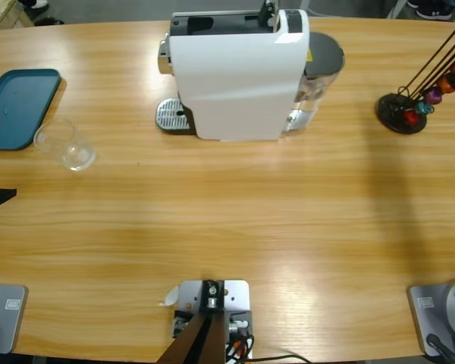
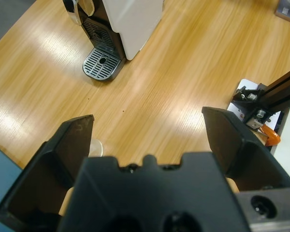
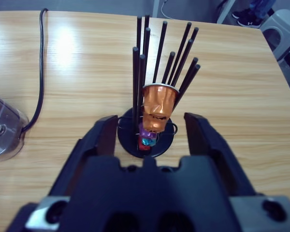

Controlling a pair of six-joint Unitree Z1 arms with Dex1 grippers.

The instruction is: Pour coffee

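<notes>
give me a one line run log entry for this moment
left pincer: open, above bare table, glass near it | right pincer: open, facing capsule rack, orange capsule ahead | drip tray: no cup | coffee: none visible

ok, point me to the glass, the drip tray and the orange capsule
glass (image 1: pixel 66 145): high view, on its clear side wall.
drip tray (image 2: pixel 102 64): left wrist view, on the metal grille.
orange capsule (image 3: pixel 159 107): right wrist view, on its crinkled foil body.
</notes>
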